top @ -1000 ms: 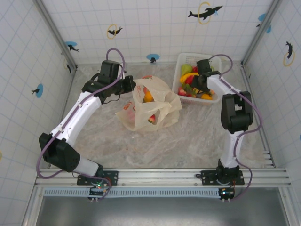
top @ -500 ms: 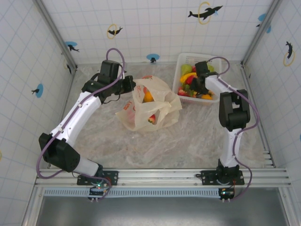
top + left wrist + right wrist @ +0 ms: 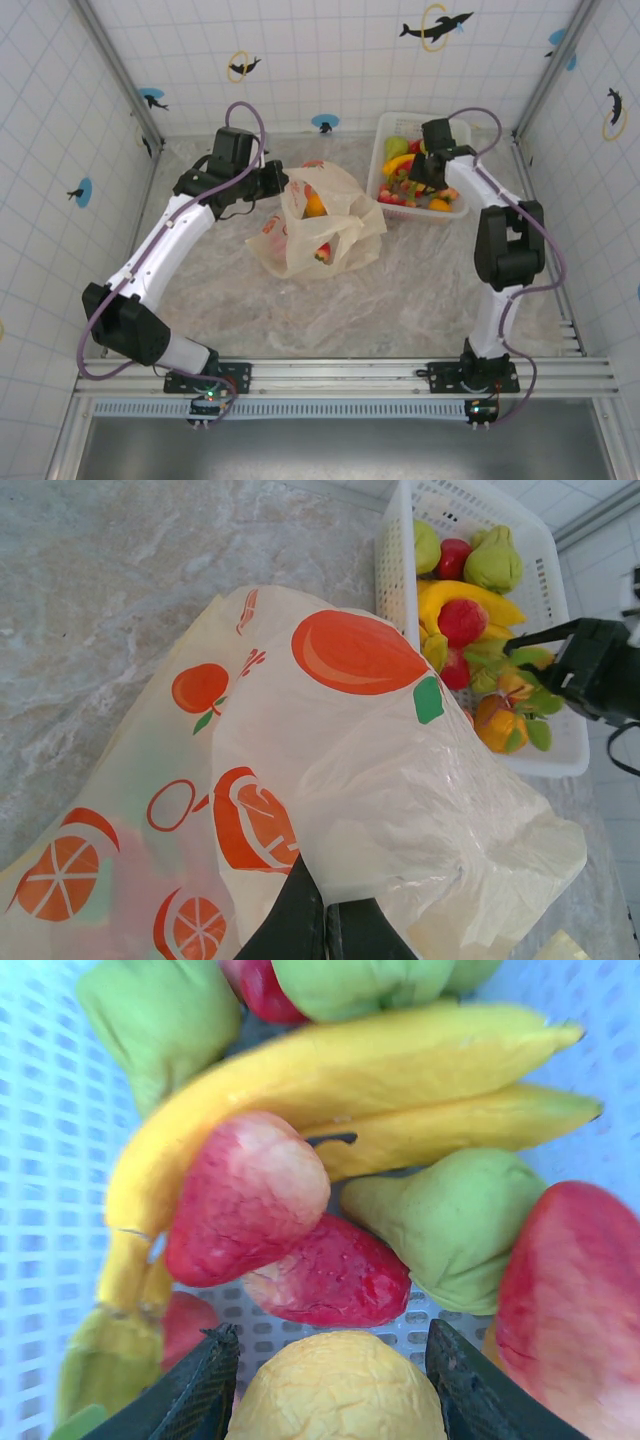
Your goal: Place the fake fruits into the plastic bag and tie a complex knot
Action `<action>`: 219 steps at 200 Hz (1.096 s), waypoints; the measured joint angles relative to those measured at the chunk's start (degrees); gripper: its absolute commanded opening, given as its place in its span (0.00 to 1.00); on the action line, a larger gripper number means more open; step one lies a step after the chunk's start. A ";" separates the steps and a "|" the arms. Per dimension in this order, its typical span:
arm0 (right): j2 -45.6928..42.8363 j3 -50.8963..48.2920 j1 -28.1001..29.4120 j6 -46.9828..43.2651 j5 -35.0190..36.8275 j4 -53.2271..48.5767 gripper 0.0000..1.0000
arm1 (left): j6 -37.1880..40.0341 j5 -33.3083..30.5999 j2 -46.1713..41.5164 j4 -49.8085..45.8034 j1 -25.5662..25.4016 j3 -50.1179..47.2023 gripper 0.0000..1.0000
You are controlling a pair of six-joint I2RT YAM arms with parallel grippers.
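Cream-yellow plastic bag (image 3: 320, 225) with printed orange slices lies slumped on the marbled table (image 3: 400, 290), left of the white basket (image 3: 376, 165) and just beside it. Mouth faces up.

- Left hand (image 3: 325, 905): at the bag's far-left edge, on the side away from the basket. Fingers pressed together, pinching a fold of the bag's thin film and holding that edge raised.
- Inside the bag: an orange fruit (image 3: 315, 207) near the top, a red one (image 3: 322, 253) lower down, both seen through the opening.
- Basket: sits at the back right of the table, holding the rest of the fake fruits (image 3: 405, 160), red, yellow and green ones heaped together.
- Right hand (image 3: 332, 1338): down inside the basket, toward its front. Fingers stand on either side of a wrinkled yellow-orange fruit (image 3: 340, 1390), pads against both its flanks, pinching it.
- Just beyond that fruit in the basket: a red strawberry (image 3: 245, 1195), a second red piece under it, a green pear (image 3: 450, 1225) to the right, two bananas (image 3: 330, 1070) lying across behind.
- Bag handles: loose, not tied.
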 measured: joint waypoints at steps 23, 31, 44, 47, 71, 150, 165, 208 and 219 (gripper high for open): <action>-4.00 -0.04 0.00 -0.59 0.72 0.00 0.49 | 0.00 0.00 0.00 -0.02 0.00 0.04 0.00; -5.18 -0.22 0.00 -0.76 0.83 0.09 0.49 | 0.00 0.00 0.00 -0.07 0.00 0.11 0.00; -7.26 -1.18 0.00 -1.01 0.85 0.48 0.48 | 0.00 0.00 0.00 -0.17 0.00 0.26 0.00; -7.74 -1.46 0.00 -1.03 0.85 0.52 0.49 | 0.00 0.00 0.00 -0.20 0.00 0.28 0.00; -11.43 -3.15 -0.02 -1.03 -0.07 0.98 0.49 | 0.00 0.02 0.00 -0.20 0.00 0.31 0.00; -33.83 -20.37 3.26 7.06 -12.72 12.85 0.48 | 0.00 0.04 0.00 -0.17 0.00 0.31 0.00; -37.33 -23.04 5.79 9.14 -13.46 14.71 0.48 | -0.02 0.04 0.00 -0.17 0.00 0.31 0.00; -41.16 -26.40 22.32 7.37 -1.57 20.68 0.47 | -0.04 0.22 0.00 -0.15 0.00 0.31 0.00; -41.07 -27.76 26.47 5.86 2.64 23.23 0.47 | -0.04 0.24 0.00 -0.13 0.00 0.31 0.00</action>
